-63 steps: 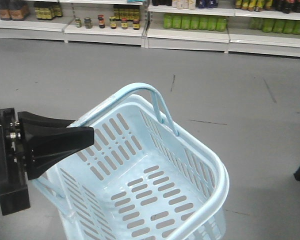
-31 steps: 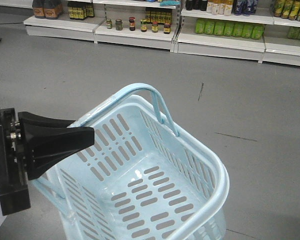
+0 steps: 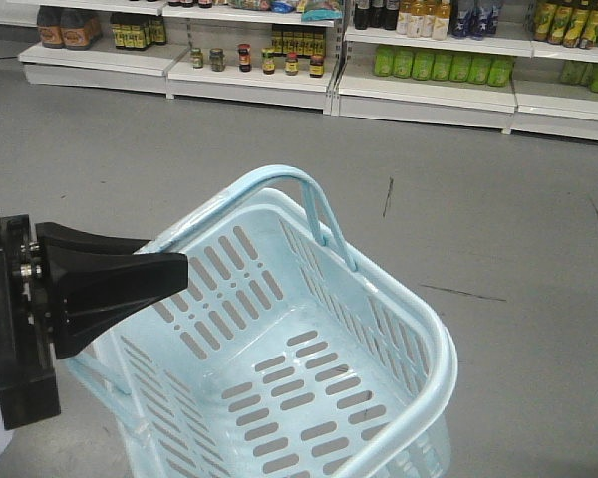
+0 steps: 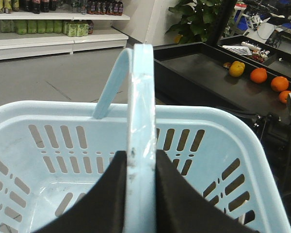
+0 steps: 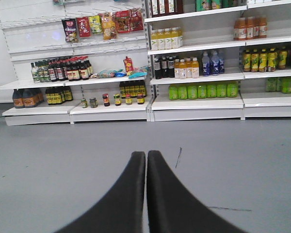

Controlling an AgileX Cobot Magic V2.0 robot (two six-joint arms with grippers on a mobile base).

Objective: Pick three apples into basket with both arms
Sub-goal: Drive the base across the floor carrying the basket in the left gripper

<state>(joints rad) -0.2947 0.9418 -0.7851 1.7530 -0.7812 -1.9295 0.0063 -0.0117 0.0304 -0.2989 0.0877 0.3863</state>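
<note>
Grey floor lies open ahead of me, bounded at the back by white shelving stocked with bottles and jars. In the left wrist view a black desk carrying oranges stands beside the basket's far corner. The basket is pale blue moulded plastic, rectangular, with slotted walls and bottom. It hangs tilted over the floor, its long axis diagonal from upper left to lower right in the front view. The left gripper is clamped on one swing handle, black wedge fingers on either side. The second handle arches upright. The right gripper has its fingers pressed together, holding nothing, over bare floor.
</note>
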